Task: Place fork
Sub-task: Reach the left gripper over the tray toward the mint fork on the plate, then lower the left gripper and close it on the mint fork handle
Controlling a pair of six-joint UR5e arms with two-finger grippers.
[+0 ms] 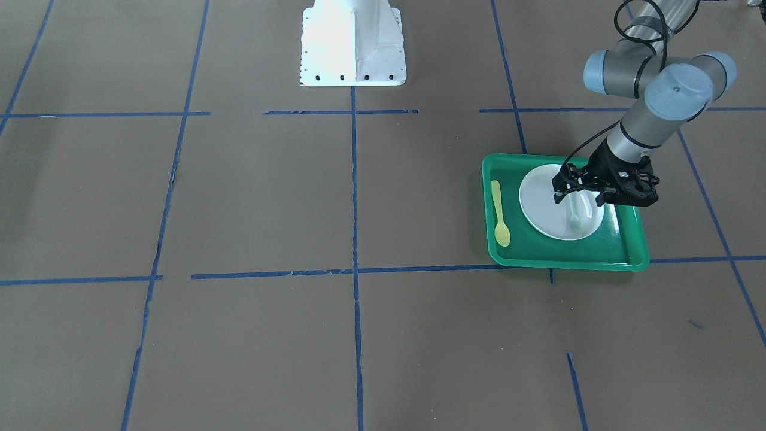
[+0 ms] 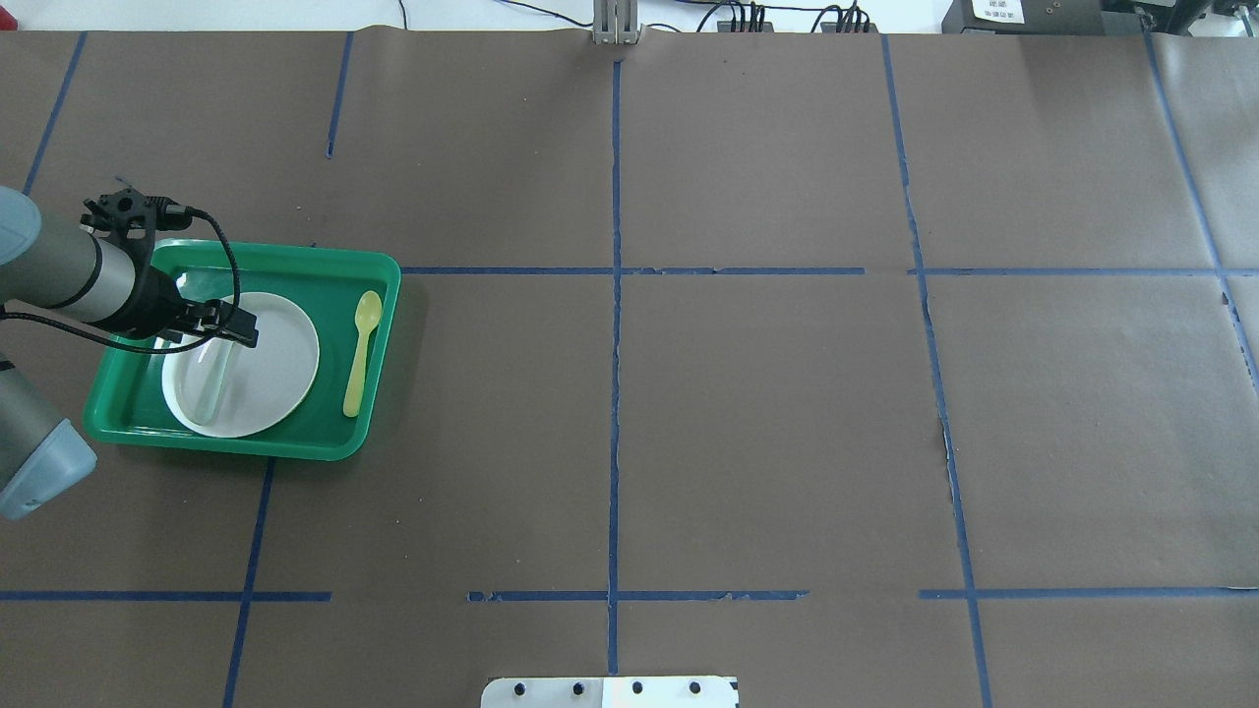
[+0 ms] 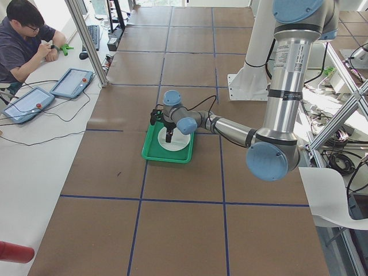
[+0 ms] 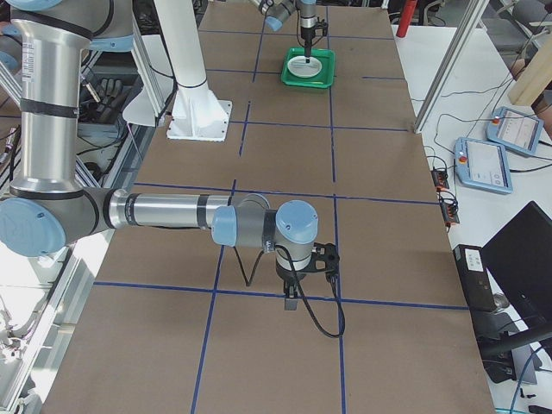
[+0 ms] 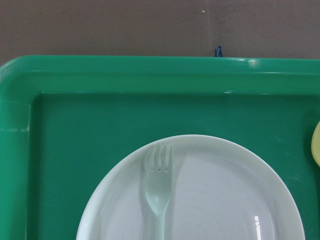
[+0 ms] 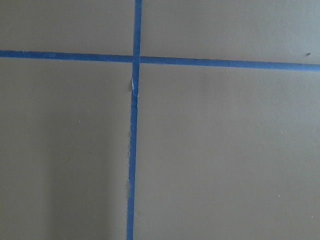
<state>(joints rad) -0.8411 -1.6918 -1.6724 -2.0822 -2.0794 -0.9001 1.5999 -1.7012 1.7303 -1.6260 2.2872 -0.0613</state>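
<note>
The pale whitish-green fork (image 1: 574,220) lies flat on the white plate (image 1: 538,209) inside the green tray (image 1: 568,257). My left gripper (image 1: 579,197) hovers just above the plate over the fork, open and holding nothing. In the overhead view the fork (image 2: 209,379) lies on the plate's (image 2: 275,364) left half, under the left gripper (image 2: 216,339). The left wrist view shows the fork (image 5: 159,190), tines toward the tray wall (image 5: 100,75). My right gripper (image 4: 293,300) shows only in the exterior right view, low over bare paper; I cannot tell if it is open.
A yellow plastic spoon (image 2: 361,354) lies in the tray beside the plate. The robot's white base (image 1: 353,42) stands at mid-table. The table is covered with brown paper marked by blue tape lines (image 2: 615,393). An operator (image 3: 26,40) sits at a side desk.
</note>
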